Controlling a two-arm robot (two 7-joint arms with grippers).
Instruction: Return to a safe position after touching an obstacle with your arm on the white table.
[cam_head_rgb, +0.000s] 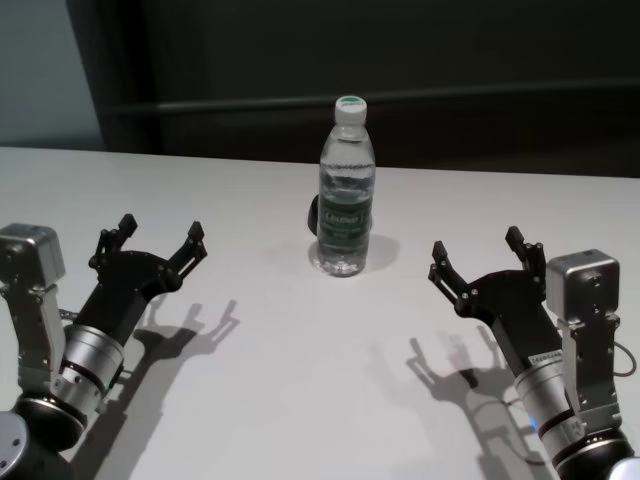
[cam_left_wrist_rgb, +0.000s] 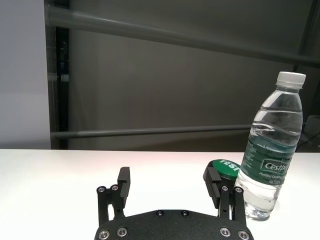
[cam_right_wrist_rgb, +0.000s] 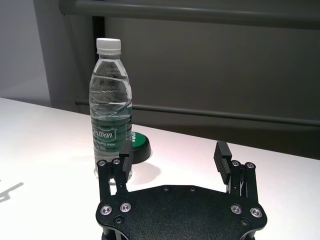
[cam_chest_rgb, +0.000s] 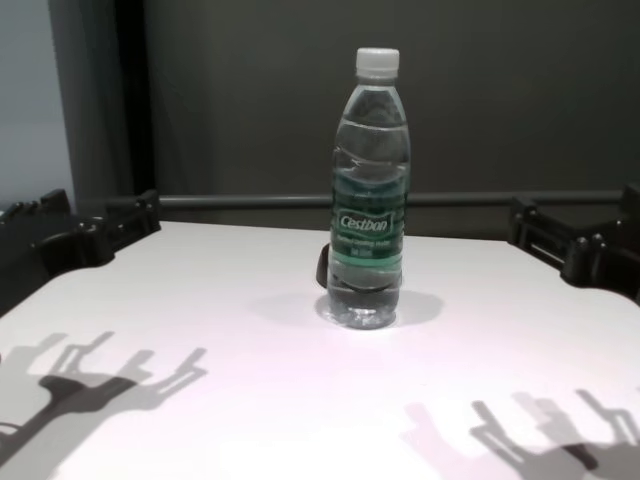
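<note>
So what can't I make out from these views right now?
- Green-topped disc behind the water bottle: head and chest views show only a dark sliver past the bottle; the left wrist view cuts off its lettering.
- Left gripper and right gripper, fingers open: the chest view's side edges crop them.
- Contact between either arm and the bottle: none shows.

The water bottle (cam_head_rgb: 347, 190) stands upright on the worktop (cam_head_rgb: 250, 400), toward its far middle. A low round button (cam_right_wrist_rgb: 139, 143) lies just behind it. The left end effector (cam_head_rgb: 160, 243) hovers near the worktop's left edge, the right end effector (cam_head_rgb: 484, 260) near its right, both well apart from the bottle. A wall rail (cam_head_rgb: 480, 95) runs behind.
</note>
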